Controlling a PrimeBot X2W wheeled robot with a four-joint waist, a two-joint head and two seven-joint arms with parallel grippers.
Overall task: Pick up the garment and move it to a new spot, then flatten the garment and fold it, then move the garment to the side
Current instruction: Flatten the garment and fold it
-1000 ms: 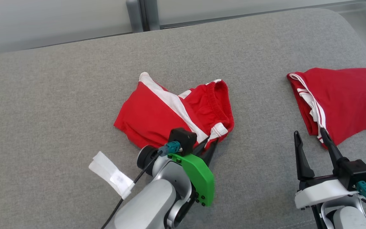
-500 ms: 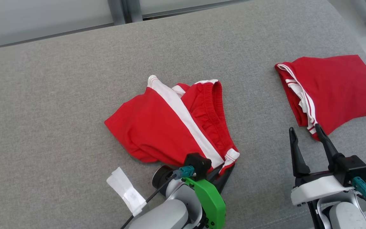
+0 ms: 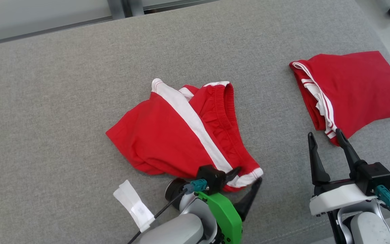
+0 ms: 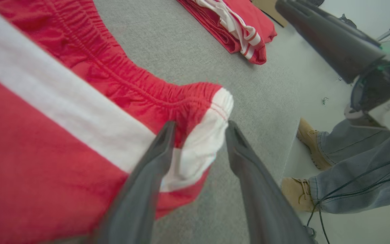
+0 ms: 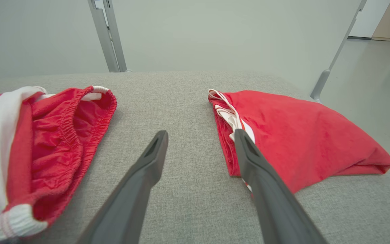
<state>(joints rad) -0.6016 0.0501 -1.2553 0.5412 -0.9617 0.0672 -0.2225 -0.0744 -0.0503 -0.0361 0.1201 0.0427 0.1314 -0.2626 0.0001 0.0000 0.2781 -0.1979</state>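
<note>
Left jaws stand parted, gripping nothing; the white hem corner of the shorts (image 3: pixel 157 142) sits between them, one finger (image 4: pixel 149 176) lying on the cloth. Right jaws gape wide, empty; a folded red garment (image 3: pixel 357 84) lies just beyond their right tip.

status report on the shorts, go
Left gripper open, straddling the corner cuff. Right gripper open, empty. Red shorts rumpled, not yet folded. Folded red garment beside right gripper.

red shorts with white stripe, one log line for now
left gripper: open, astride hem corner of red white-striped shorts | right gripper: open, empty | shorts: rumpled on grey fabric surface
</note>
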